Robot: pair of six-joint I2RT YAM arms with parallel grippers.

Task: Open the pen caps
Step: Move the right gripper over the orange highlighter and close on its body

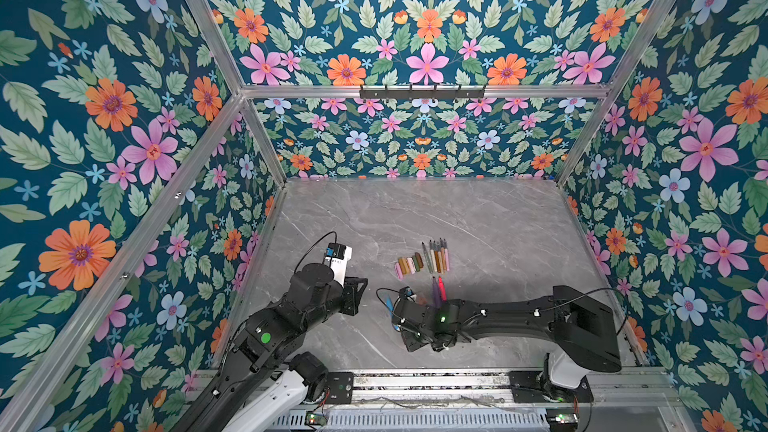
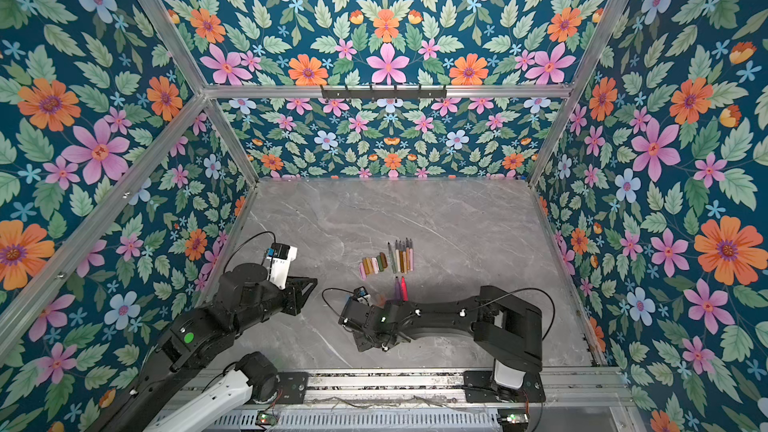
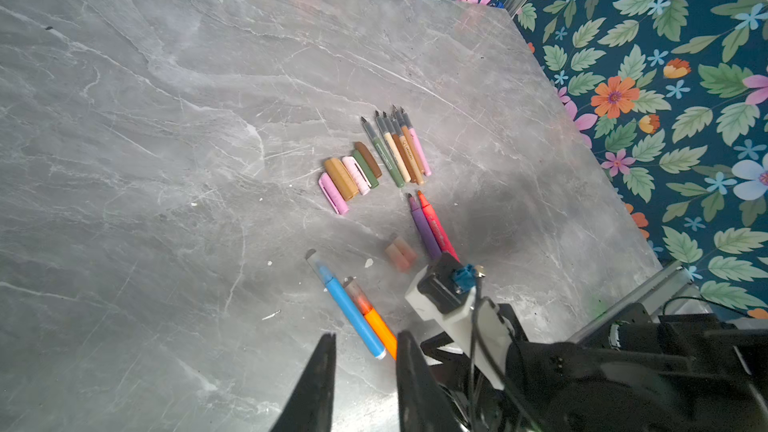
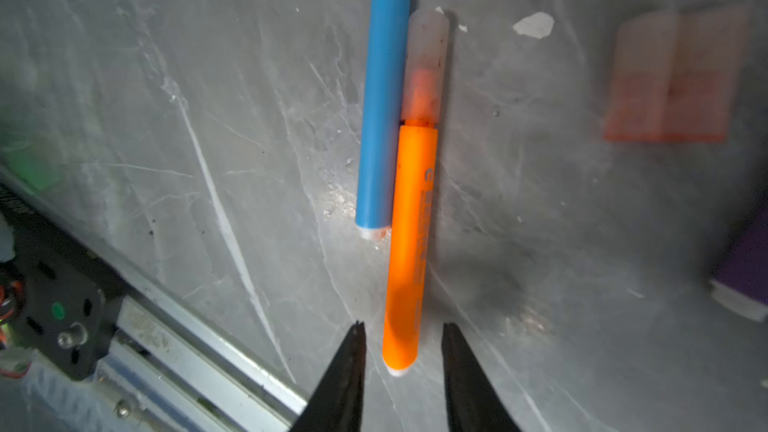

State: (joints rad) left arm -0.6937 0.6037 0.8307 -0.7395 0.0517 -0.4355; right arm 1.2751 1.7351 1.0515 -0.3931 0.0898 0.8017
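Grey marble bench [image 1: 478,218] is carrying the loose pen caps [image 3: 350,178], lying in a row just beside the uncapped thin pens [image 3: 397,147]. Both the left fingers [image 3: 320,380] and the right fingers [image 4: 349,367] are standing apart, the latter straddling the butt end of an orange marker [image 4: 409,243] without touching it. Its translucent cap [image 4: 426,60] is sitting on it, a blue marker [image 4: 382,97] lying against it. A reddish cap [image 3: 400,253] is lying loose nearby.

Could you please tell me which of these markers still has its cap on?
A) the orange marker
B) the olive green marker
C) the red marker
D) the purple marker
A: in the right wrist view the orange marker has its translucent cap seated over the tip end.
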